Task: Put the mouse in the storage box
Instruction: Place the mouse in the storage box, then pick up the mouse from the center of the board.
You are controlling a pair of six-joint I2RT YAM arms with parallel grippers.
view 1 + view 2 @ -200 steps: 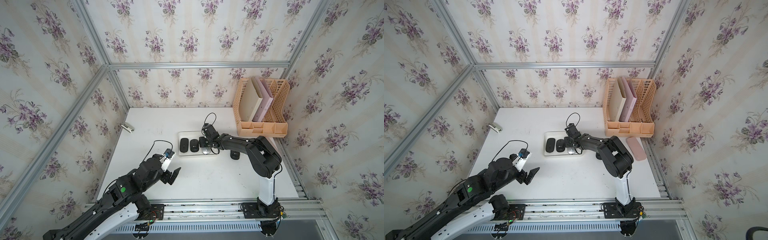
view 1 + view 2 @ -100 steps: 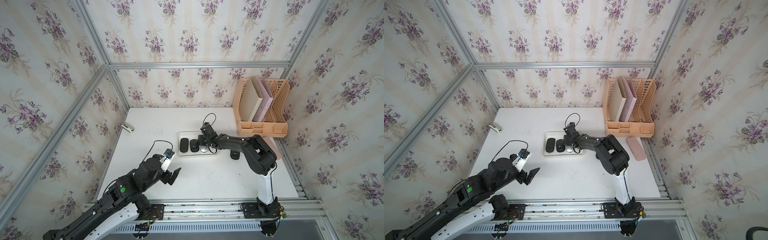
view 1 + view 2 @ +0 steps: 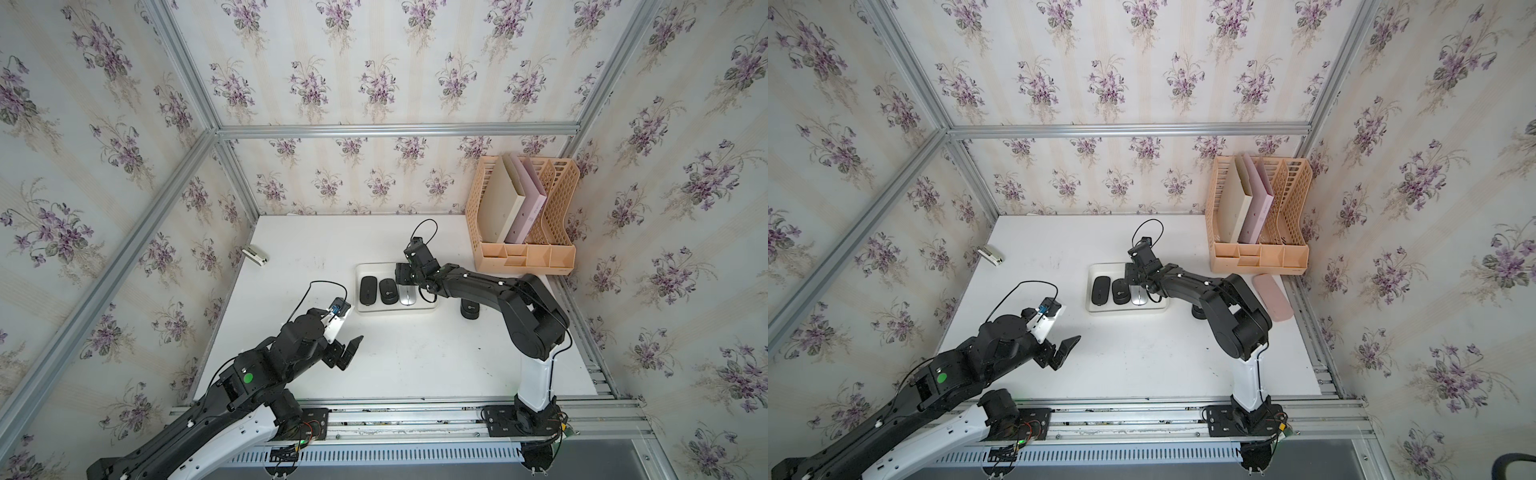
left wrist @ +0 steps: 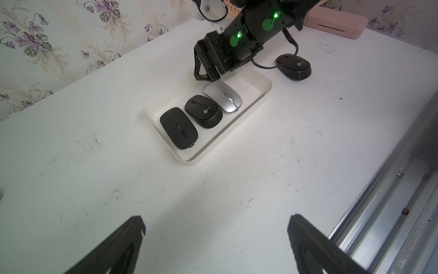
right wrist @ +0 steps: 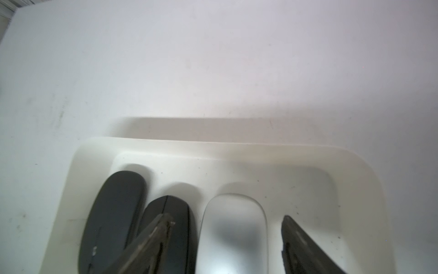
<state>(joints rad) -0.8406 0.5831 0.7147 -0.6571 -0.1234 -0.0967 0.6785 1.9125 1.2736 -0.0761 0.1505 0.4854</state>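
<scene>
Two jaws of the right end effector (image 5: pixel 226 219), clamped before, now stand apart around the silver mouse (image 4: pixel 224 97)

Four mice were counted: a flat black mouse (image 4: pixel 179 128), a rounded black mouse (image 4: pixel 203 111) and a silver mouse (image 4: pixel 222 97) in the single storage box (image 4: pixel 201 159), plus a loose black mouse (image 4: pixel 294 66) outside it. One peach file organiser (image 3: pixel 540 257) held two folders, a cream folder (image 3: pixel 498 208) and a pink folder (image 3: pixel 530 214). There were also one pink case (image 3: pixel 1271 297), one small white object (image 3: pixel 255 255) and two robot arms, the left arm (image 3: pixel 270 365) and the right arm (image 3: pixel 490 289).

Top views overlook all; blurred right wrist seems nearest storage box (image 5: pixel 213 147).
</scene>
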